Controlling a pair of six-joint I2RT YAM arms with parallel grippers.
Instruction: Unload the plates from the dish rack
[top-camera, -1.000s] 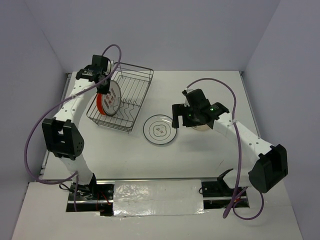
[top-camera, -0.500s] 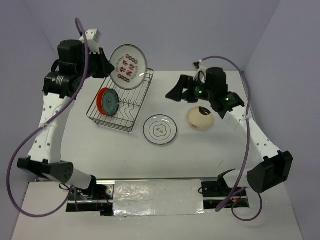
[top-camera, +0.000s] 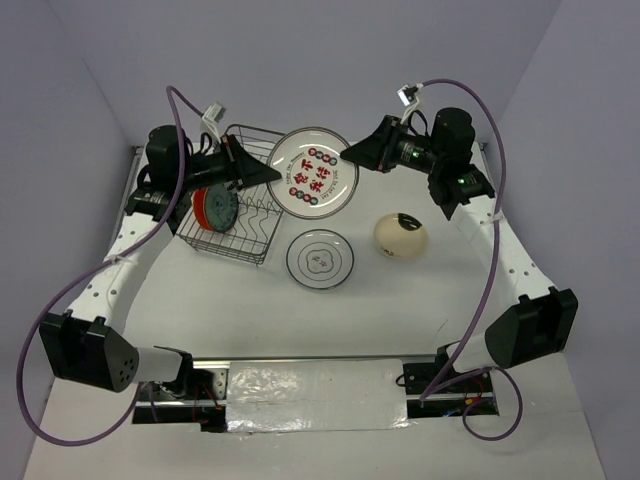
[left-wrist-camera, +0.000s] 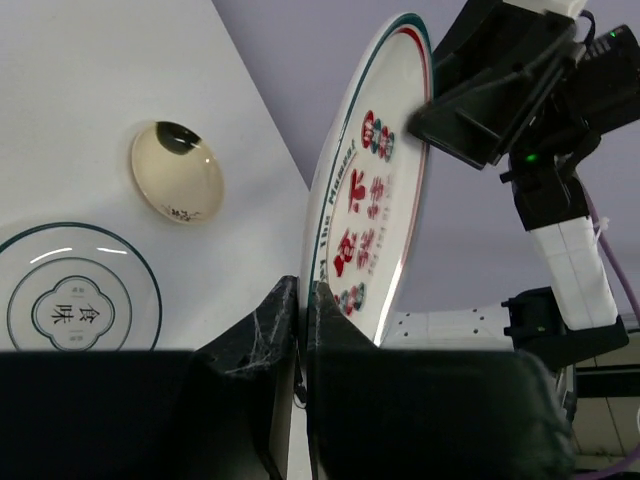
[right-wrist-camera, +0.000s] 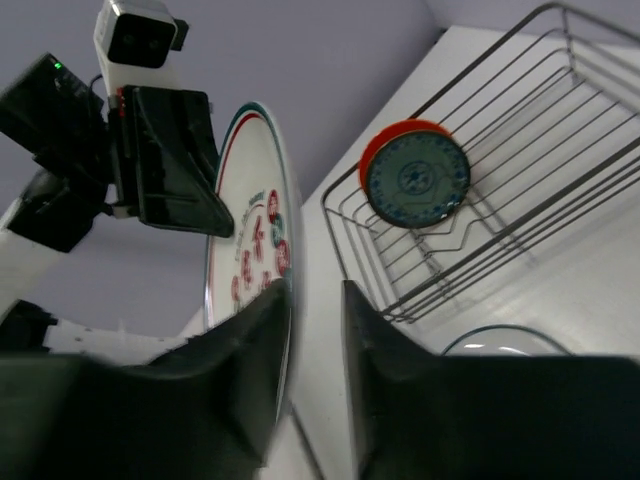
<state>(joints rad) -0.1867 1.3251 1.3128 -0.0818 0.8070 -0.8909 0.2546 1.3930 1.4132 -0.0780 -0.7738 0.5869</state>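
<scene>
Plate w/ red pattern (top-camera: 314, 186) hangs in mid-air just right of dish rack (top-camera: 247, 247), face turned up twd the top cam. Left gripper (top-camera: 272, 178) is clamped on its left rim. Right gripper (top-camera: 348, 160) straddles the opposite rim, jaws apart, wider than the rim.

The table (top-camera: 400, 310) is white and matte, with faint shadows on its surface; it runs back to a pale lavender back wall (top-camera: 320, 60); a left wall (top-camera: 50, 150) and a right wall (top-camera: 590, 150) of the same colour close in the two sides; a creased silver sheet (top-camera: 315, 385) lies flat along the near edge, shiny and reflective; a black frame (top-camera: 300, 428) borders its near side; a white front panel (top-camera: 300, 455) lies nearer still.
</scene>
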